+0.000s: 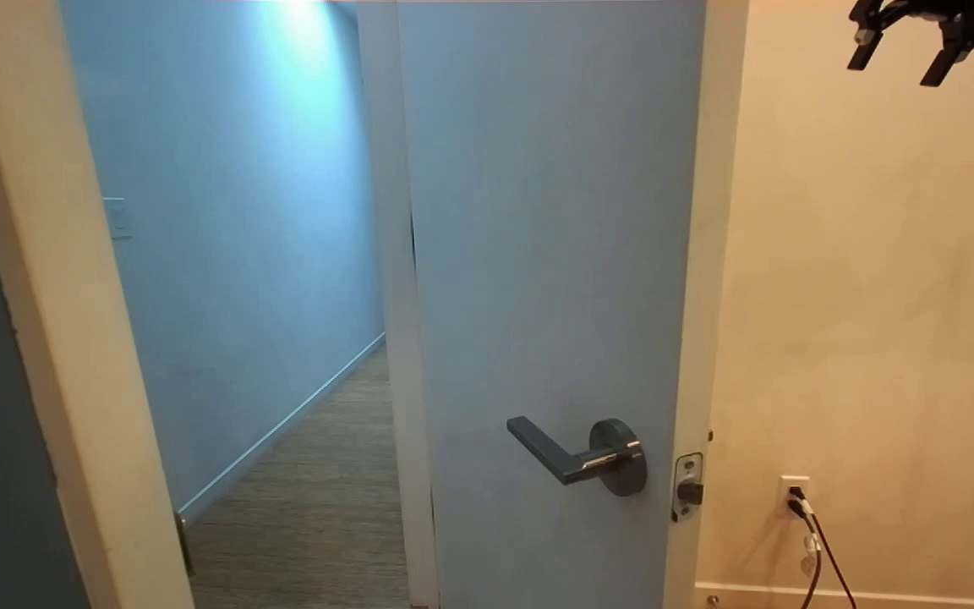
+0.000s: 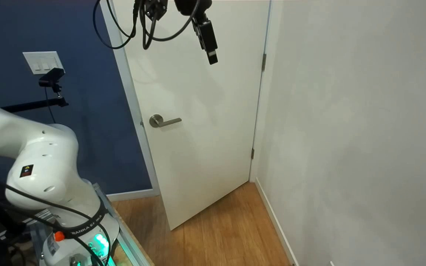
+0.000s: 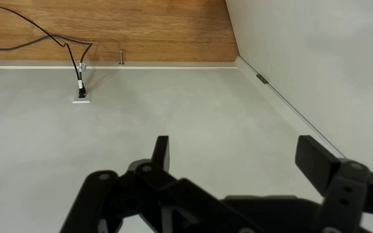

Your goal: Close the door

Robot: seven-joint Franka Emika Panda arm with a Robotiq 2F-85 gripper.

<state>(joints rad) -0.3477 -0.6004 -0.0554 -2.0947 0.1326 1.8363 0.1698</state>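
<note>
The white door (image 1: 550, 237) stands ajar, swung into the room; it also shows in an exterior view (image 2: 205, 155). A silver lever handle is on each face, one in an exterior view (image 1: 584, 457) and one in an exterior view (image 2: 164, 121). The latch plate (image 1: 688, 486) shows on the door's free edge. In the wrist view the door (image 3: 335, 64) fills the right side, with its hinge (image 3: 262, 79). My gripper (image 3: 234, 139) is open and empty, pointing mostly down. It is high up, on the room side of the door, apart from it (image 1: 894, 74) (image 2: 213, 61).
The white wall (image 3: 125, 129) has an outlet (image 3: 81, 95) with dark cables. A door stop (image 3: 121, 57) sticks out near the floor. The robot base (image 2: 83, 236) stands by the door's free edge. A camera on a boom (image 2: 52, 79) is before the blue wall (image 2: 98, 155).
</note>
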